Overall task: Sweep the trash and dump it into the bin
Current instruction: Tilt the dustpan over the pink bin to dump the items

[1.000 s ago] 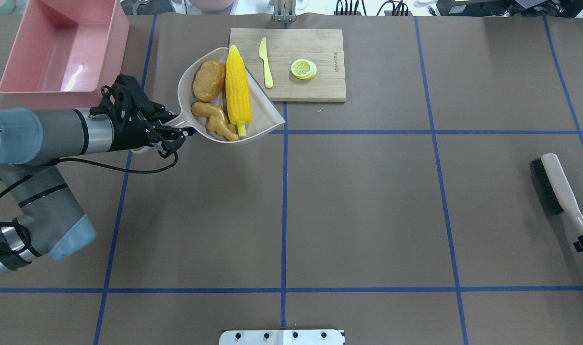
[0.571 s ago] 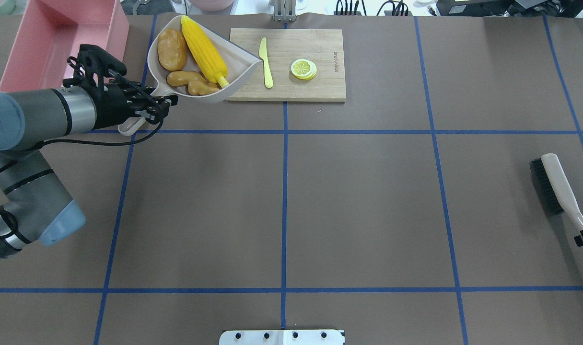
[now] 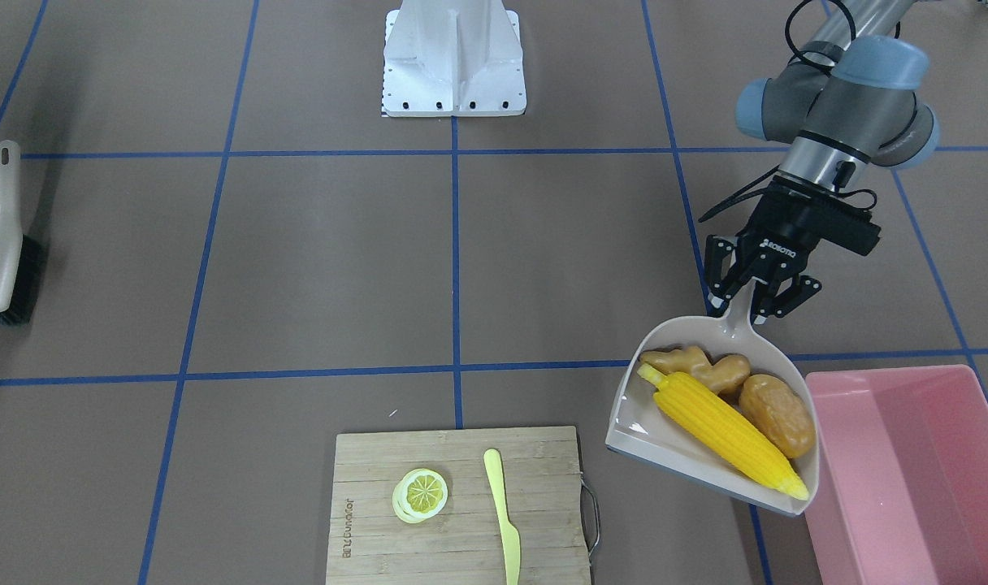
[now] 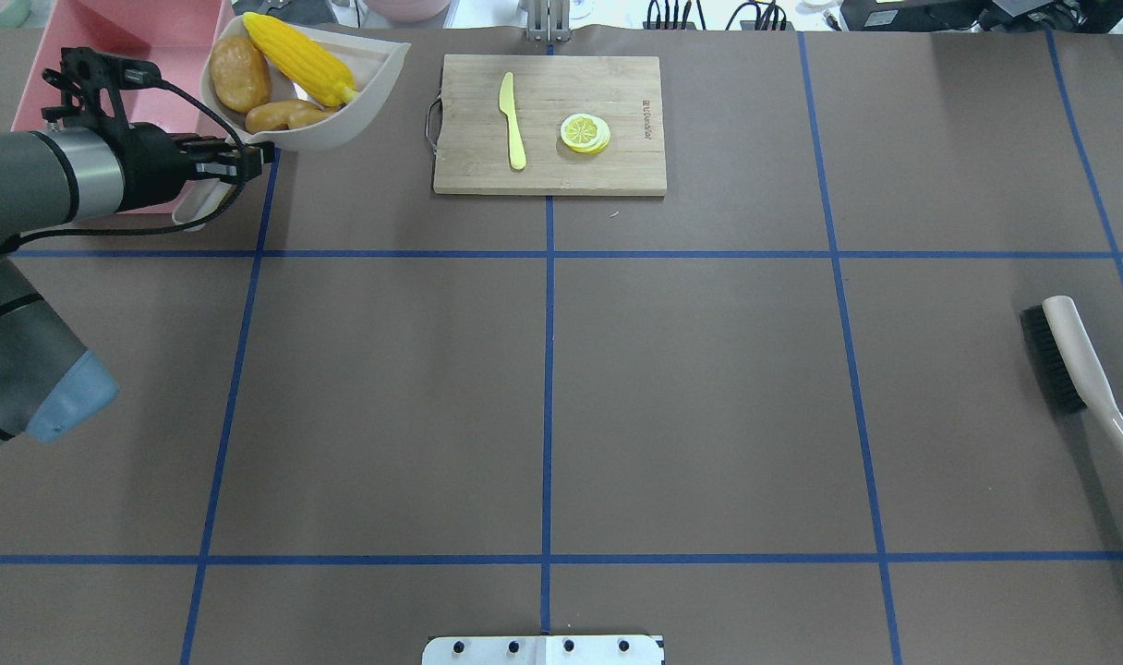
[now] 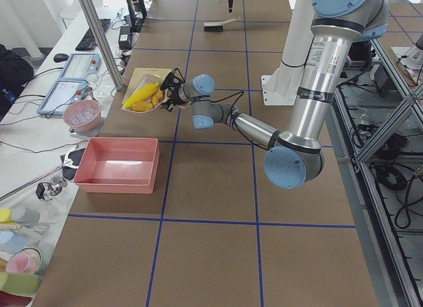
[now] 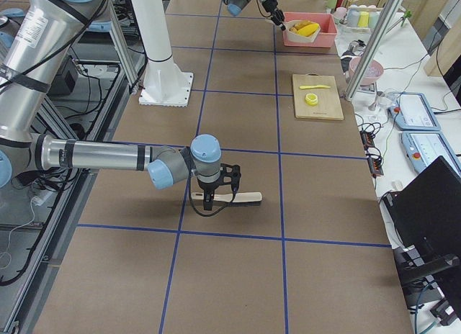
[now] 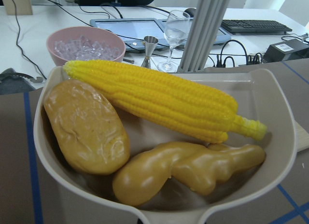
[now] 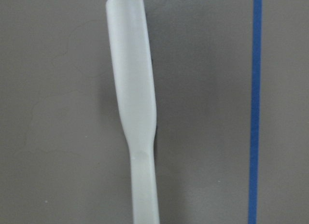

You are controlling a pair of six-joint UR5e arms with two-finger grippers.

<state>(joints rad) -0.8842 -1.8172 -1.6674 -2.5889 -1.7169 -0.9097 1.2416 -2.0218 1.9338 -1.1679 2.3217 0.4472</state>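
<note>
Three toy foods lie together in a beige dustpan (image 3: 636,416): a long yellow corn (image 3: 725,435) slanting across the middle, a knobbly tan ginger (image 3: 701,367) by the handle end, and a lumpy orange-brown potato (image 3: 777,414) touching the corn. The pink bin (image 3: 892,372), a smooth-walled rectangular tub, stands upright just beside the dustpan.

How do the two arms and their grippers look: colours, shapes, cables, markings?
The left arm and the right arm look alike: silver-grey tubes with pale blue caps on round joints. The left gripper is black, with jointed fingers and white lettering on its body; a black cable loops beside its wrist. The right gripper is black too.
</note>
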